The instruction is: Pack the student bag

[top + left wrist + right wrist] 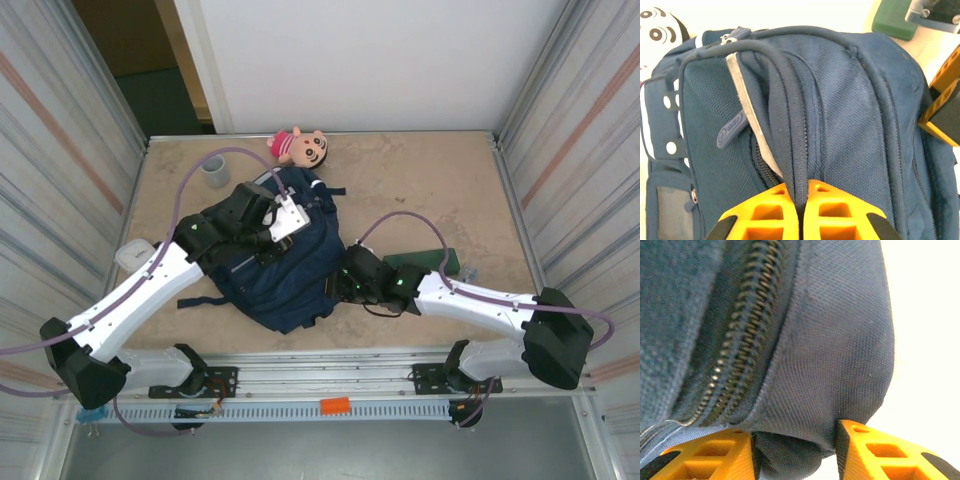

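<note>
The student bag (285,270), navy-blue, lies in the middle of the table between my two arms. My left gripper (801,192) is shut on a raised dark fold of the bag (850,110) beside an open zip with a grey strip. From above, the left gripper (272,236) sits over the bag's upper half. My right gripper (795,440) holds a bunched fold of the bag's fabric (840,340) next to a zip, and the cloth touches both orange fingers. From above, the right gripper (342,280) is at the bag's right edge.
A pink doll (298,146) lies at the back by the wall, with a grey cup (215,171) to its left. A green flat object (430,265) rests just right of the bag under my right arm. A white item (130,255) lies at the left edge.
</note>
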Action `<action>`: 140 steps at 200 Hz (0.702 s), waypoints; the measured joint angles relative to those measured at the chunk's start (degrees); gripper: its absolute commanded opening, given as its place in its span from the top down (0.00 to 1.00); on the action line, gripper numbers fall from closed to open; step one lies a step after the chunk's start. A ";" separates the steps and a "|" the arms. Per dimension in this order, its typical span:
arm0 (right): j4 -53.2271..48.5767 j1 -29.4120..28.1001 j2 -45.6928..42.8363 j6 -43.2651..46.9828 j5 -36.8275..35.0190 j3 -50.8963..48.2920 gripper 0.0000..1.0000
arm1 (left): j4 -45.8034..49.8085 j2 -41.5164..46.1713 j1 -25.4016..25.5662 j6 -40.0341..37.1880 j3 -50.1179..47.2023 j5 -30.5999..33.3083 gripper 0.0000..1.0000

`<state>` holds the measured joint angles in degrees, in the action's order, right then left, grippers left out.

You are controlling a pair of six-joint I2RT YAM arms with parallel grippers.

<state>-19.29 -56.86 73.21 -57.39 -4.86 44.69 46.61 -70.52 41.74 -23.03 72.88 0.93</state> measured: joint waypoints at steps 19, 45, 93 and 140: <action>-0.22 0.00 -0.13 1.73 0.44 -0.13 0.35 | 0.94 0.00 -0.35 -3.80 0.00 -0.46 1.00; -0.13 0.11 -3.91 4.22 1.27 -2.23 0.30 | 0.90 0.13 -1.62 -10.47 -0.52 -3.76 1.00; 0.61 9.75 -20.26 9.07 8.37 -3.89 0.20 | 0.68 1.38 -3.45 -20.57 -4.55 -12.15 1.00; 3.48 21.92 -16.33 8.70 24.74 -1.60 0.28 | -0.70 2.38 -3.54 -24.87 -6.56 -17.20 1.00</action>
<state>-15.81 -34.94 56.88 -48.69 19.88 43.09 45.91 -68.14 38.20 -47.90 66.32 -16.27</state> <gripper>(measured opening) 0.738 0.052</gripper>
